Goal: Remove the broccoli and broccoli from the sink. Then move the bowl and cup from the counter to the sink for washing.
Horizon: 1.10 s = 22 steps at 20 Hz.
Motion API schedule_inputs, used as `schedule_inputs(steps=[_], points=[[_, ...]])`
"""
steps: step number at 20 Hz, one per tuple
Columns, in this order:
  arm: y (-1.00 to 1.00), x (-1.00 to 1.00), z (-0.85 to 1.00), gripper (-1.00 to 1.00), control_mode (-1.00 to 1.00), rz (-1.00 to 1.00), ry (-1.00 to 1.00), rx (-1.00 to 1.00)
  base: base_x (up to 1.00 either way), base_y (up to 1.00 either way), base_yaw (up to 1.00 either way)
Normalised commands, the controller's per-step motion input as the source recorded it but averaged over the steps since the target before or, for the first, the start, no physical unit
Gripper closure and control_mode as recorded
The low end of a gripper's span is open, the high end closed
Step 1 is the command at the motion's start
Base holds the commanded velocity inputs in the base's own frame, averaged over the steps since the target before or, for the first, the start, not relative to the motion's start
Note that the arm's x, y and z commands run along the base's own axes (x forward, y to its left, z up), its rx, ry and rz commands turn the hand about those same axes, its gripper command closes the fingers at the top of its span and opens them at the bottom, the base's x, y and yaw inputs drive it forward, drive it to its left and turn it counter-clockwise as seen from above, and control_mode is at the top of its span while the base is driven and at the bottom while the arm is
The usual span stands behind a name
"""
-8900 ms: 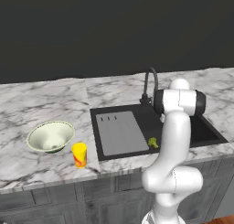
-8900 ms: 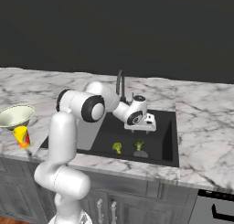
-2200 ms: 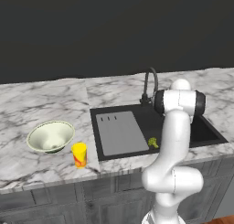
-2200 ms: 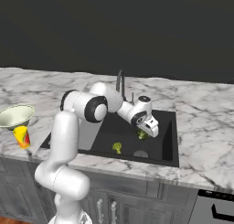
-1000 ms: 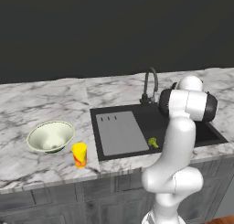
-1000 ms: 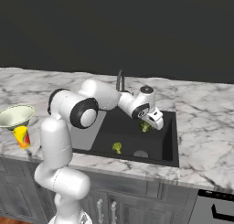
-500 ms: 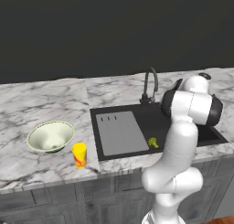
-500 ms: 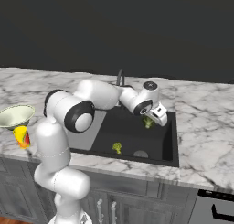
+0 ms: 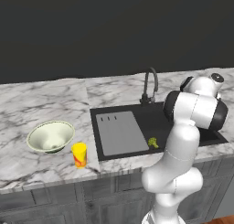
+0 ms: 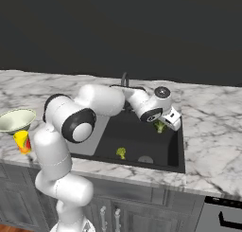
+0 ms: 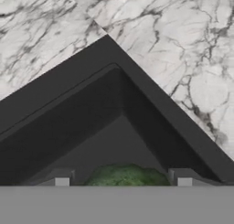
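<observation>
**Floret lifted over the sink**

The pincer (image 10: 162, 125) is grasping a green broccoli floret (image 10: 159, 127) above the right side of the black sink (image 10: 176, 150). The second floret (image 10: 121, 153) is lying on the basin floor. The bowl (image 9: 50, 136) and yellow cup (image 9: 79, 154) are sitting on the marble surface (image 9: 41, 99), left of the sink.

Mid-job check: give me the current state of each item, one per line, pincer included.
Pincer: closed on the darker broccoli, raised over the sink's right side.
Darker broccoli: gripped, lifted off the basin floor.
Yellowish broccoli: loose on the sink floor.
Sink: one floret left inside.
Bowl: upright on the counter, empty.
Cup: upright on the counter, beside the bowl.
</observation>
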Motion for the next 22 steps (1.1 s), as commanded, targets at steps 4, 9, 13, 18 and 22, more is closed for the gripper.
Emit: schedule_inputs(steps=[4, 9, 13, 18, 22], points=[[-0.20, -0.10, 0.24, 1.00, -1.00, 0.00, 0.00, -0.12, 0.00, 0.00, 0.00], [-0.21, -0.08, 0.19, 1.00, -1.00, 0.00, 0.00, -0.15, 0.00, 0.00, 0.00], [-0.30, -0.10, 0.07, 1.00, -1.00, 0.00, 0.00, -0.10, 0.00, 0.00, 0.00], [-0.36, -0.12, 0.02, 1.00, -1.00, 0.00, 0.02, -0.02, 0.00, 0.00, 0.00], [-0.30, -0.09, 0.00, 1.00, -1.00, 0.00, 0.11, 0.00, 0.00, 0.00, 0.00]])
